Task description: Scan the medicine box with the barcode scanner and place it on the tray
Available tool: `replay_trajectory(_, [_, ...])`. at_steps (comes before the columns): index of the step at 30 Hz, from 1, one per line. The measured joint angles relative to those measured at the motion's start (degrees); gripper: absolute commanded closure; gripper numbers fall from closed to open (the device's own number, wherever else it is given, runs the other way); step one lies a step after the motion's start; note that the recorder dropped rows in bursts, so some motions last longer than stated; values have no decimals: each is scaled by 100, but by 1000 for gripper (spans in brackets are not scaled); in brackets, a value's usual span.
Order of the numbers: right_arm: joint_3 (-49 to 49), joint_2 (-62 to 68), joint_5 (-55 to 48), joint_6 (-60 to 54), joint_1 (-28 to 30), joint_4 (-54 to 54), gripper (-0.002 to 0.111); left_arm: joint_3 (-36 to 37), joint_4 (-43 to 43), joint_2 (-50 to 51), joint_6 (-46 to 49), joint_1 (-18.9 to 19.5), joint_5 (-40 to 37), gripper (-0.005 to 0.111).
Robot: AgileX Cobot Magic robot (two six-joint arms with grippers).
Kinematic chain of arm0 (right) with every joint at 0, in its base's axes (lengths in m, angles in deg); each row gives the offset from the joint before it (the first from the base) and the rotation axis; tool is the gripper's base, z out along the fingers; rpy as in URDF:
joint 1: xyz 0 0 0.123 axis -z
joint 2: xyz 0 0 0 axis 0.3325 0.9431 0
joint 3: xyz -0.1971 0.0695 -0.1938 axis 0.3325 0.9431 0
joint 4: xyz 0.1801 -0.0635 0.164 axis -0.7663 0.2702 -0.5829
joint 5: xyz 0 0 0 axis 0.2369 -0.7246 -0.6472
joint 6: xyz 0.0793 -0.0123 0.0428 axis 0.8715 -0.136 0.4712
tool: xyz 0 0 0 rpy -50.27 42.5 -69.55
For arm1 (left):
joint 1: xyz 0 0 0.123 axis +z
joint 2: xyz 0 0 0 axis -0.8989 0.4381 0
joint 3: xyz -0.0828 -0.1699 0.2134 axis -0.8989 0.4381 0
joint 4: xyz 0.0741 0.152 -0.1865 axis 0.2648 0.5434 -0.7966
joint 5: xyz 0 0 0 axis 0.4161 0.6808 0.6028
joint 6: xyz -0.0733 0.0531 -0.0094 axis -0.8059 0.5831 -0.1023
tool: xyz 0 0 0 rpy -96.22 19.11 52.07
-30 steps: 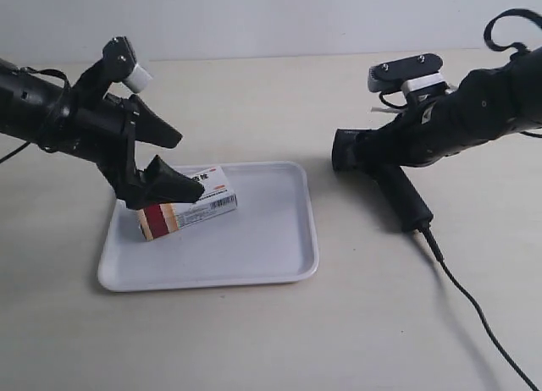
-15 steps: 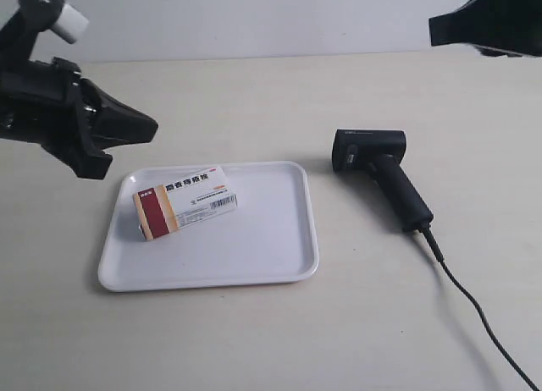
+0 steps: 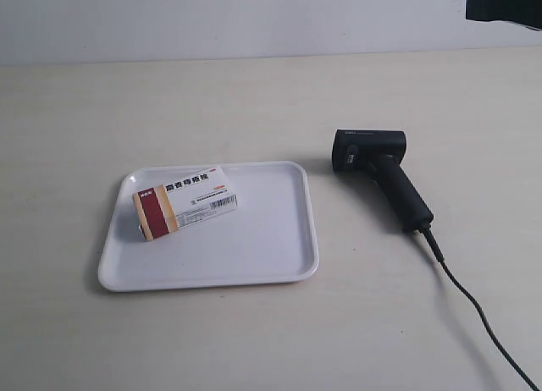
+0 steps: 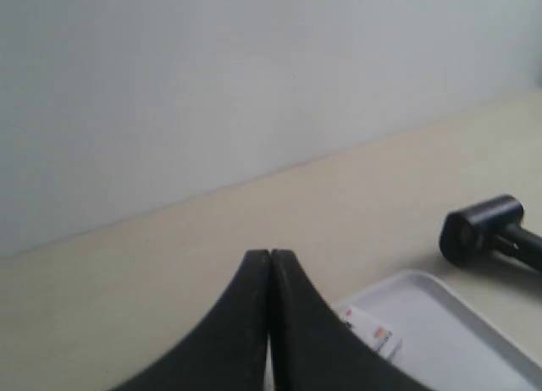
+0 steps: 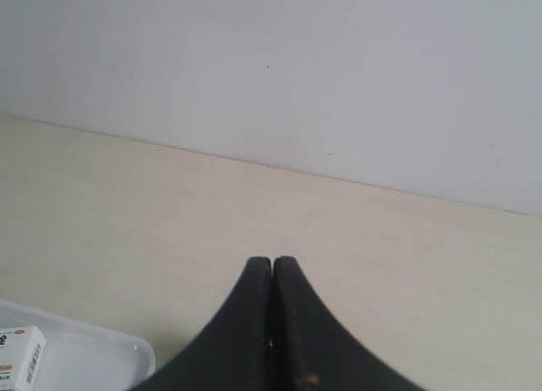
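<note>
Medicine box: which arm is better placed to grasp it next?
Probably left: its wrist view has the medicine box on the tray just beside its shut jaws; the right's sees it only barely in frame.

1. The left hand (image 4: 270,260) is seen in the left wrist view as two matte black fingers (image 4: 241,323), each broad at the base and curved to a narrow, rounded tip.
2. The right hand (image 5: 272,266) is seen in the right wrist view with the same form: two smooth black fingers (image 5: 246,323) with convex outer edges. A small orange-brown fleck is seen low on one of them.
3. In the exterior view, only a dark, blocky piece of an arm (image 3: 504,3) is shown at the upper right corner; no detail can be made out on it.
</note>
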Motion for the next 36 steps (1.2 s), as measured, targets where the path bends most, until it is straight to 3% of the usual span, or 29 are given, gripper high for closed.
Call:
replay_trajectory(9, [0,0,8,0,0,-24,108,774,-267,-2318,-33,0,258,105])
replay_trajectory(19, [0,0,8,0,0,-24,108,842,-63,-2899,260,0,584,105])
replay_trajectory(23, [0,0,8,0,0,-24,108,1216,-37,-2899,384,410,1128,105])
replay_trajectory(30, [0,0,13,0,0,-24,108,1732,-109,-2899,385,1572,1337,105])
replay_trajectory(36, [0,0,13,0,0,-24,108,1732,-33,-2899,335,1773,1339,105])
